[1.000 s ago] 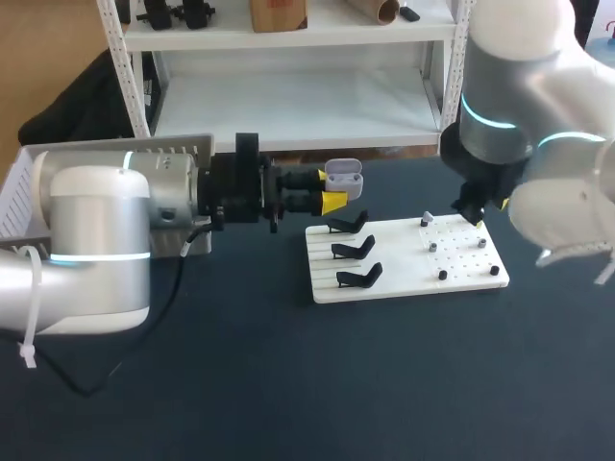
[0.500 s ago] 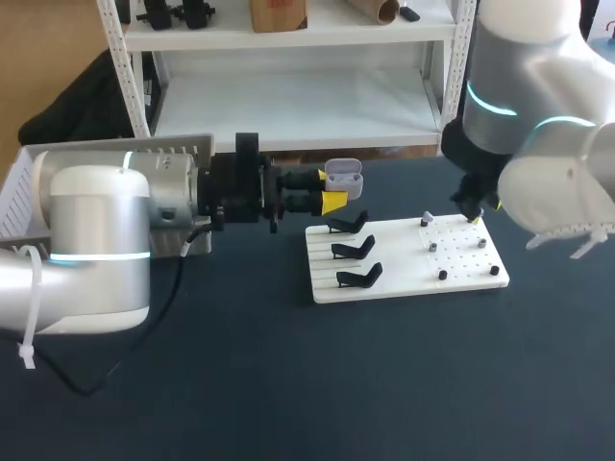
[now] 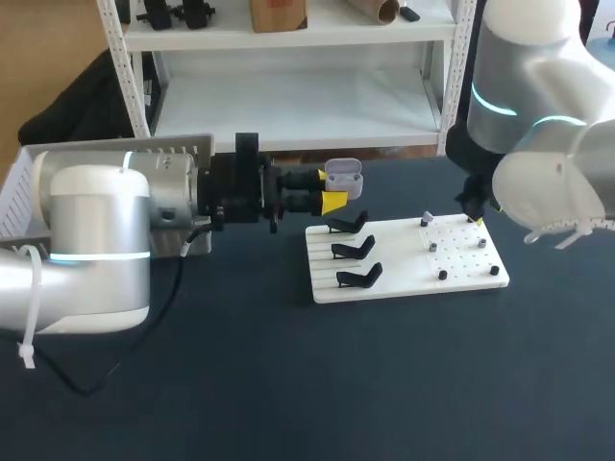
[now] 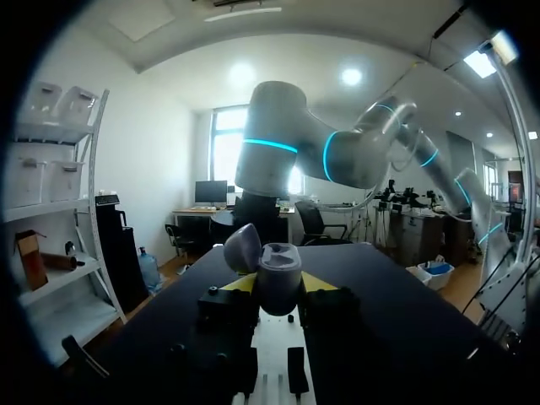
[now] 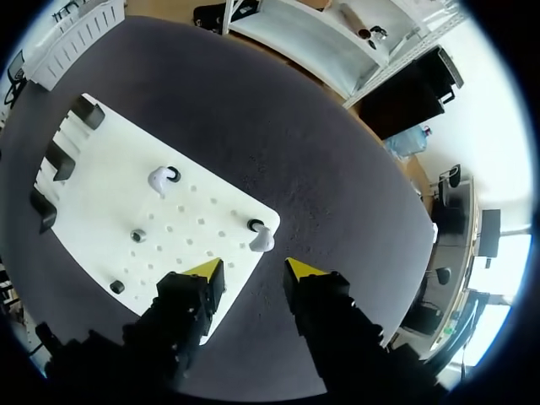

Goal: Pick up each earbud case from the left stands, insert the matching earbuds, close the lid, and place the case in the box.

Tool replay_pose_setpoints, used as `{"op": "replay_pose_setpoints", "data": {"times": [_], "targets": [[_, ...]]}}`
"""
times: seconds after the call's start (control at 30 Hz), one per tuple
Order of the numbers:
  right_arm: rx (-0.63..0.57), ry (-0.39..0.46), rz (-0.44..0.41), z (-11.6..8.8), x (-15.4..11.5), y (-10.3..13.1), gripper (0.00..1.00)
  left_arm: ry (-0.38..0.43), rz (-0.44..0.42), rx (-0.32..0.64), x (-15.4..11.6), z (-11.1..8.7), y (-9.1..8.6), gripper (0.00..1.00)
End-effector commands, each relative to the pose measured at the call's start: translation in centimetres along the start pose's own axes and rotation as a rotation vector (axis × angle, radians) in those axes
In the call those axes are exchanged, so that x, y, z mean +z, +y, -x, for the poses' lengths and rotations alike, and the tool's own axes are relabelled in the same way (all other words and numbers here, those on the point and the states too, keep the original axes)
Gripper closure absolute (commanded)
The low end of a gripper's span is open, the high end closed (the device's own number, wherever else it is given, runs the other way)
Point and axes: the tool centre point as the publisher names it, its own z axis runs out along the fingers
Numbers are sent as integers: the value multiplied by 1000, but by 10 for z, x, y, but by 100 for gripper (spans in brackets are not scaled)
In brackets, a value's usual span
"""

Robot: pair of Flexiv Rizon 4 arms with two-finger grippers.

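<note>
**Case held open, right arm lining up on an earbud**

From the head view, our left gripper [image 3: 330, 191] is clenched on the small grey plastic earbud case [image 3: 343, 177]. It holds the case in the air, lid up, just beyond the far left corner of the flat white pegboard [image 3: 404, 274]. The three black angled stands [image 3: 354, 249] on the board's left half are bare. Our right gripper [image 3: 476, 221] hangs over the board's far right corner. The white slatted box [image 3: 17, 192] sits behind our left arm.

In the left wrist view, the case [image 4: 278, 274] sits between the yellow tips, pressed from both sides, with its lid tipped back and the inner cavity facing up.

In the right wrist view, the right gripper [image 5: 249, 270] is released, its jaws standing apart. One small white earbud [image 5: 262, 240] stands at the board's corner, just ahead of the gap between the tips. A second white earbud [image 5: 160, 179] stands further in on the board.

We judge the step in hand to be fetching the first earbud. The next move calls for a straight descent so that both tips flank the corner earbud, a light pinch, then a carry over to the open case
</note>
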Motion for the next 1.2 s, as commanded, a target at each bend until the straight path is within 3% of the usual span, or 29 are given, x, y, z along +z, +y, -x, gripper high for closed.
{"op": "replay_pose_setpoints", "data": {"times": [0.03,0.2,1.2], "targets": [[-5,9,9,3,3,-2,56,-3,5,2,0,0,-1,100],[-24,17,15,2,7,-1,55,-3,5,2,0,0,-1,100],[-55,41,20,11,22,-5,71,-3,5,2,0,0,-1,100]]}}
